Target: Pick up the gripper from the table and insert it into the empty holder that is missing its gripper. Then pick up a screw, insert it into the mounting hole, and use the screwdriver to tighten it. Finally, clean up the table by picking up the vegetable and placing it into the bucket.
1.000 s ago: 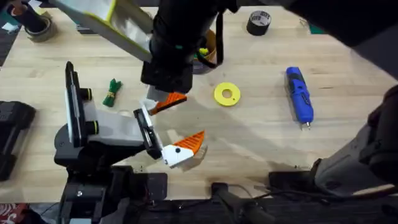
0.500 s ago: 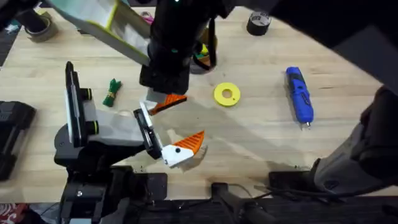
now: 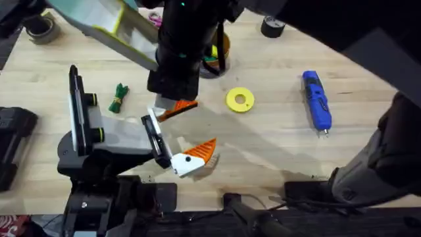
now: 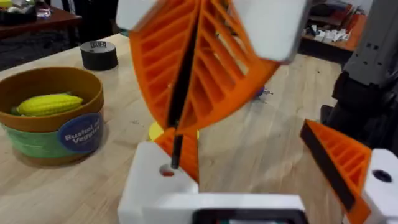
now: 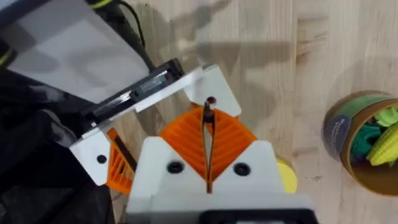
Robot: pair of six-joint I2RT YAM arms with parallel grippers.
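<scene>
Pinching a thin dark pin, probably the screw (image 5: 207,127), right gripper (image 5: 208,134) pads pressed together over the holder (image 5: 208,87) | left gripper (image 3: 187,135) spread | screwdriver (image 3: 316,101) lying apart | vegetable (image 3: 118,97) beside left arm | bucket (image 4: 51,112) behind.

Pale matt wood-grain table (image 3: 276,145), ribbed orange plastic gripper (image 4: 180,152), smooth white plastic holder (image 4: 149,186), glossy blue screwdriver (image 3: 316,100).

- The right arm (image 3: 187,46) is drifting slightly to the left, uncovering more of the bucket (image 3: 220,49).
- Its base-side link (image 3: 388,158) is swinging inward.
</scene>
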